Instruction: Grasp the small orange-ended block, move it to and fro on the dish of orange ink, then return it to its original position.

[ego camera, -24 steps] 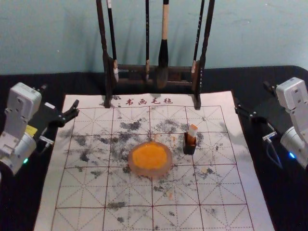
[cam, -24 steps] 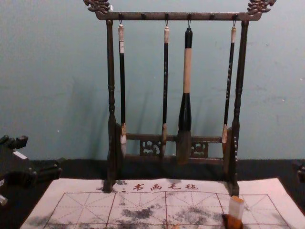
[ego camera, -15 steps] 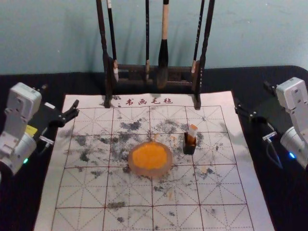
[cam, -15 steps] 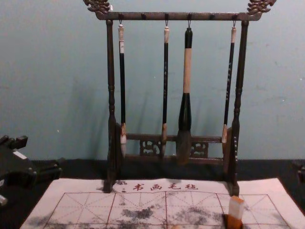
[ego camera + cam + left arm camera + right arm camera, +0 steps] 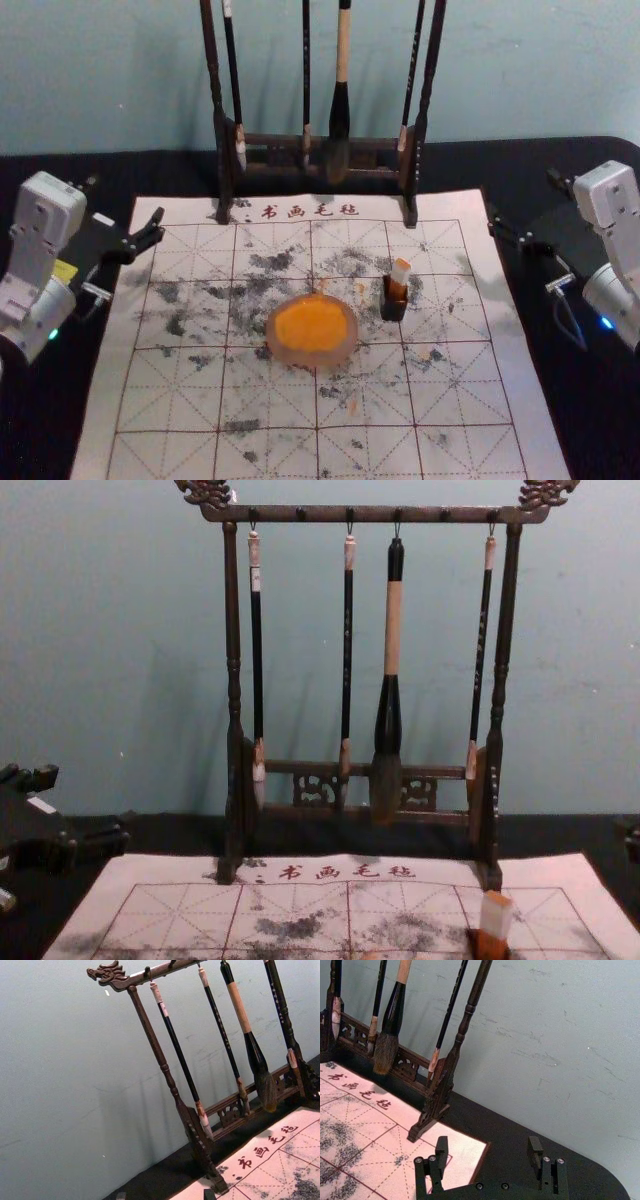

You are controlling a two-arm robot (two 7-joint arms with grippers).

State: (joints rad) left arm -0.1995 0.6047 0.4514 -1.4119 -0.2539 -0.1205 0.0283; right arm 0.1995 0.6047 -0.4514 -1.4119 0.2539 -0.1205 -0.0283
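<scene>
So, head view, going left to right: my left claw (image 5: 124,202), the black two-fingered one, hangs near the left edge, a bit above mid-height, by the mat's upper left corner. Its fingers are apart, and the left wrist view has both tips spaced out along its border. Next, top centre, a dark carved wooden rack (image 5: 227,150) with four long brushes (image 5: 341,105) hanging off it, standing at the far end of a white mat (image 5: 170,400) with a red grid and dark ink smudges. Right around the middle of the frame sits a round translucent dish (image 5: 310,359) of bright orange ink (image 5: 310,322). Just right of that is the small orange-ended block (image 5: 400,272), pale in the middle, standing in a little black square holder (image 5: 393,311), orange end up. Then my right claw (image 5: 524,200), also black, sits upper right past the mat's edge, fingers well apart too.
</scene>
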